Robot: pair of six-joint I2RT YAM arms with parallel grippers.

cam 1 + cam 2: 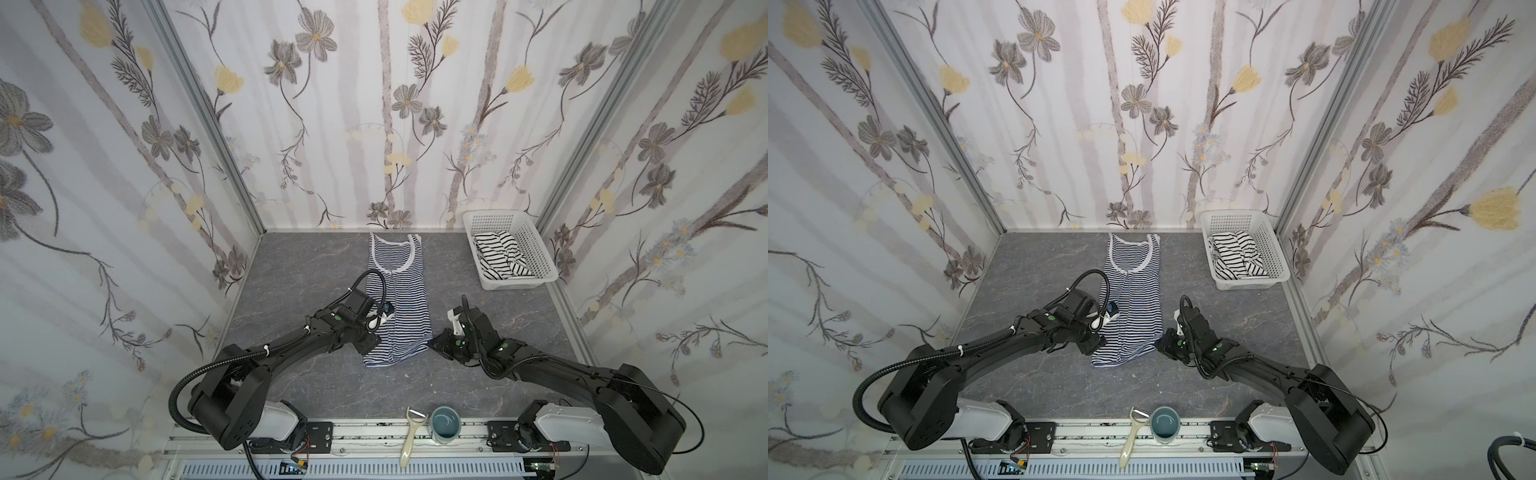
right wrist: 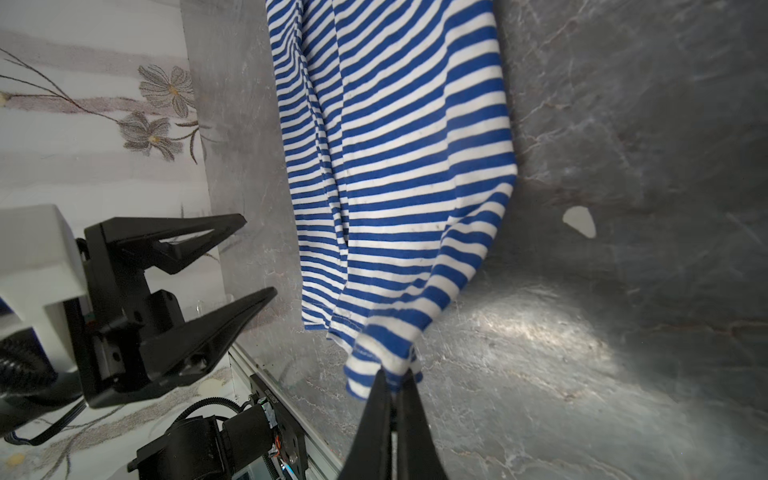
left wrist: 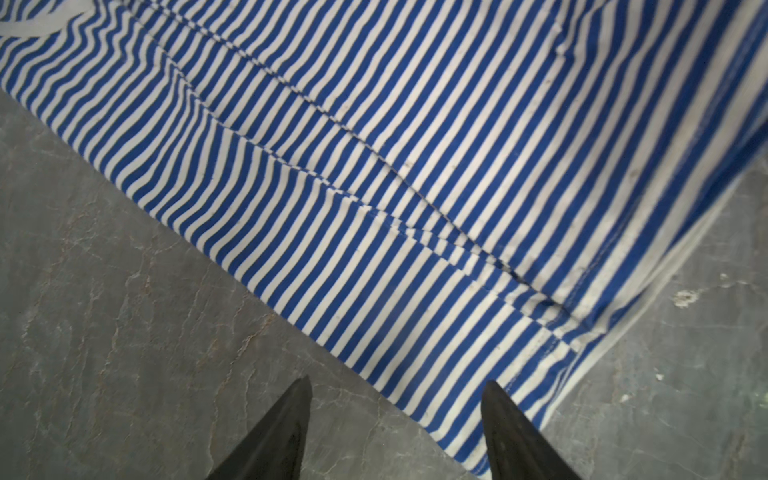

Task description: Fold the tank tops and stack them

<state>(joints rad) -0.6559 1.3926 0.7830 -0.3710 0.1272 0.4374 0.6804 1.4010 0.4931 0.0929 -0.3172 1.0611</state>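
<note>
A tank top (image 1: 399, 299) (image 1: 1133, 303) with fine navy-and-white stripes lies lengthwise on the grey table, neckline at the far end. My right gripper (image 2: 392, 374) (image 1: 430, 343) is shut on its near right hem corner, and the cloth there is bunched and lifted a little. My left gripper (image 3: 399, 382) (image 2: 255, 255) is open with nothing between its fingers. It hovers low over the left edge of this tank top (image 3: 415, 166) near the hem. The other tank top (image 1: 500, 257) (image 1: 1237, 253), white with wider black stripes, lies crumpled in the basket.
A white perforated basket (image 1: 536, 245) (image 1: 1268, 245) stands at the back right corner. A cream peeler (image 1: 411, 436) and a blue-grey cup (image 1: 444, 424) sit on the front rail. Flower-patterned walls close the table on three sides.
</note>
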